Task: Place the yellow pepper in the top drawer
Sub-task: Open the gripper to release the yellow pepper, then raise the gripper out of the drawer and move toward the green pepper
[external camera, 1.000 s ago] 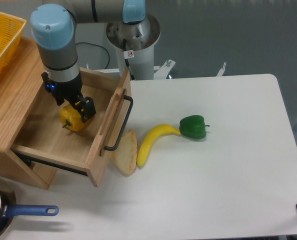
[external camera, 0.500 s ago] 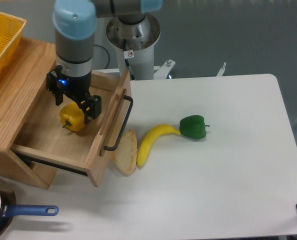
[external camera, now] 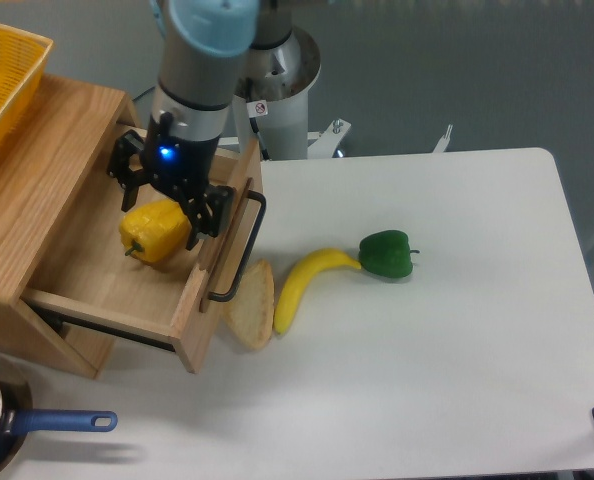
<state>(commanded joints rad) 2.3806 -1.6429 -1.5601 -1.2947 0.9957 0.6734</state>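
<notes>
- A glossy, blocky yellow bell pepper (external camera: 155, 230) lay on its side on the floor of an open, shallow light-wood drawer (external camera: 107, 290), its short dark stem pointing toward the lower left.
- The pepper's lobed skin caught the light along its upper face; its right end sat just under one of the gripper's fingers.
- The black two-finger gripper (external camera: 167, 197) of the grey and pale-blue robot arm hung just above the pepper with its fingers spread wide — one at the pepper's upper left, one at its right — and it gripped nothing.
- A small blue light glowed on the gripper's body.
- The drawer stood pulled out from a light-wood cabinet (external camera: 32, 170), and the pepper was the only thing visible inside it.
- The drawer's front panel carried a black metal bar handle (external camera: 242, 250), facing the white table (external camera: 427, 380).
- A yellow mesh basket (external camera: 2, 80) sat on top of the cabinet at the far left, cut off by the picture's edge; what it held could not be seen.
- On the table just beside the drawer front lay a flat tan slice of bread (external camera: 251, 305).
- A long curved yellow banana (external camera: 302, 283) lay next to it — its far tip touching a green bell pepper (external camera: 386, 254).
- At the lower left corner, a dark pan with a blue handle (external camera: 47, 424) showed only partly.
</notes>
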